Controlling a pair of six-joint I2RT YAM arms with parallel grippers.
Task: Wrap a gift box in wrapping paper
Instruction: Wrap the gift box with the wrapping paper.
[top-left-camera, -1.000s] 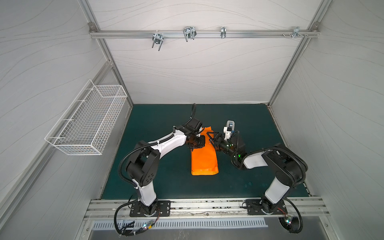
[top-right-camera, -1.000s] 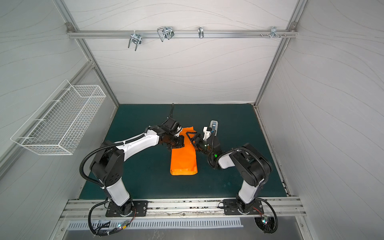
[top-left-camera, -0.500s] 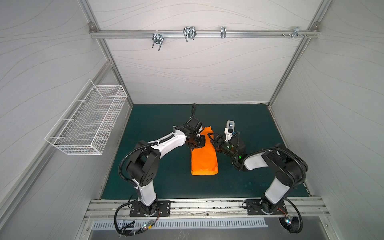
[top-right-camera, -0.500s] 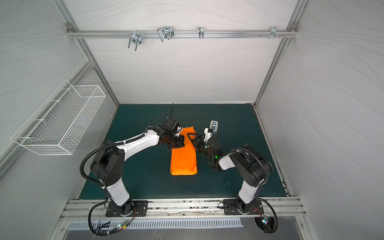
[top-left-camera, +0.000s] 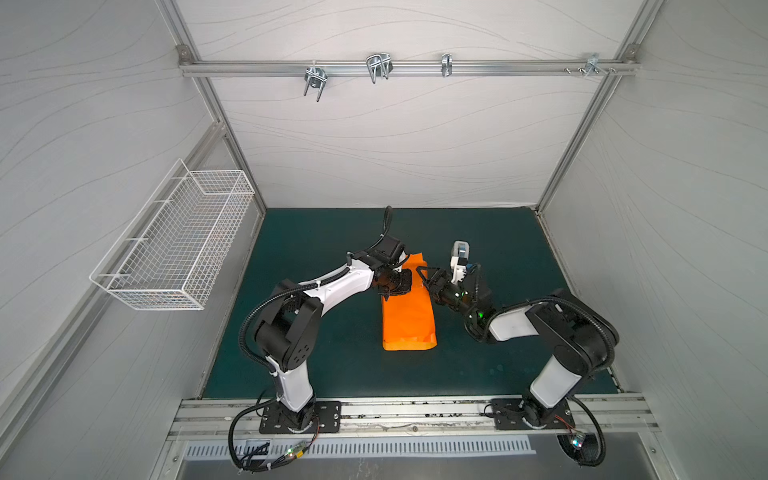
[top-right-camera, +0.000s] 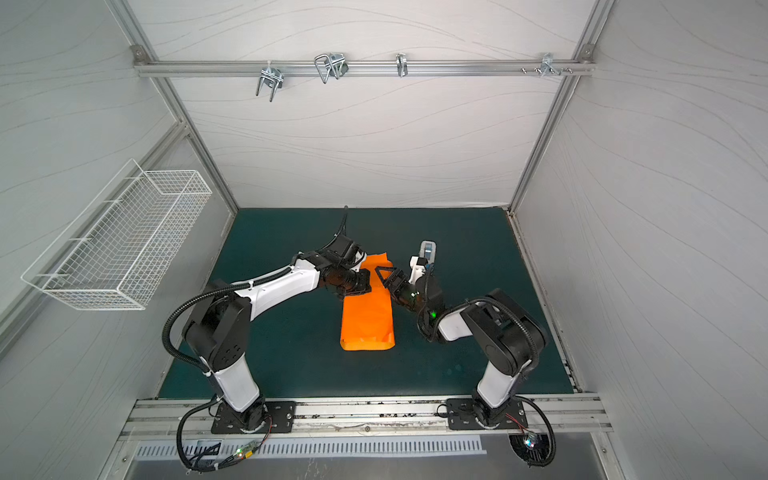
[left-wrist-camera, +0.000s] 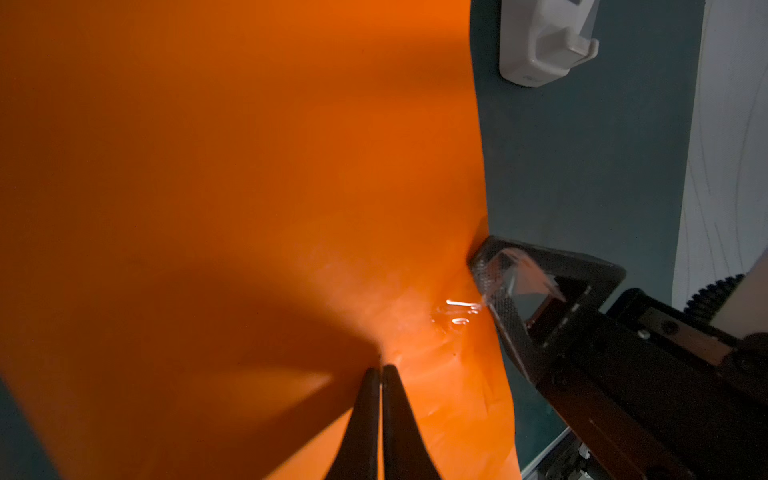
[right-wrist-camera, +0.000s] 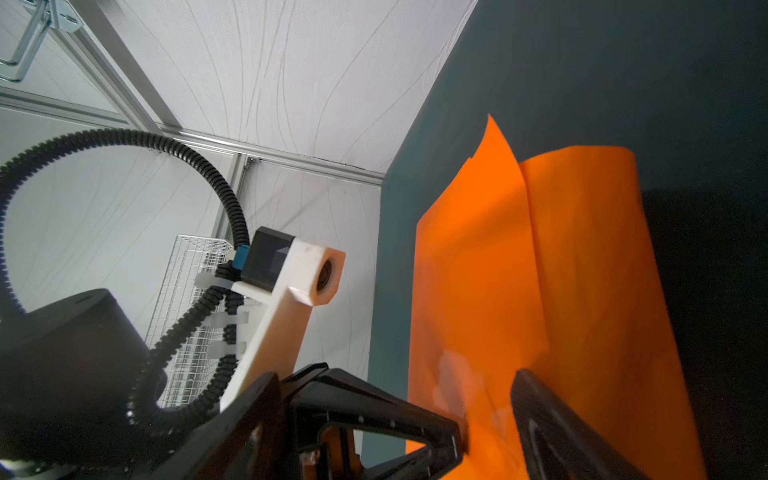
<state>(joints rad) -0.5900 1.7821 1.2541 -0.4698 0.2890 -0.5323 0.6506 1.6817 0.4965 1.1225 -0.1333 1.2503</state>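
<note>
The orange wrapping paper (top-left-camera: 409, 320) (top-right-camera: 368, 316) lies folded into a long bundle in the middle of the green mat. The gift box is hidden under it. My left gripper (top-left-camera: 397, 286) (left-wrist-camera: 381, 368) is shut, its tips resting on the paper's (left-wrist-camera: 249, 166) far part. My right gripper (top-left-camera: 426, 279) (right-wrist-camera: 490, 405) is open at the bundle's right edge, and the paper (right-wrist-camera: 561, 291) shows between its fingers. A strip of clear tape (left-wrist-camera: 519, 272) clings to one right finger and reaches onto the paper.
A white tape dispenser (top-left-camera: 460, 253) (top-right-camera: 428, 249) (left-wrist-camera: 544, 41) stands on the mat just behind my right gripper. A white wire basket (top-left-camera: 178, 245) (top-right-camera: 120, 241) hangs on the left wall. White walls close the mat in on three sides.
My right gripper has edged a little to the right, still against the paper's right edge. The left arm and the paper bundle have stayed where they were.
</note>
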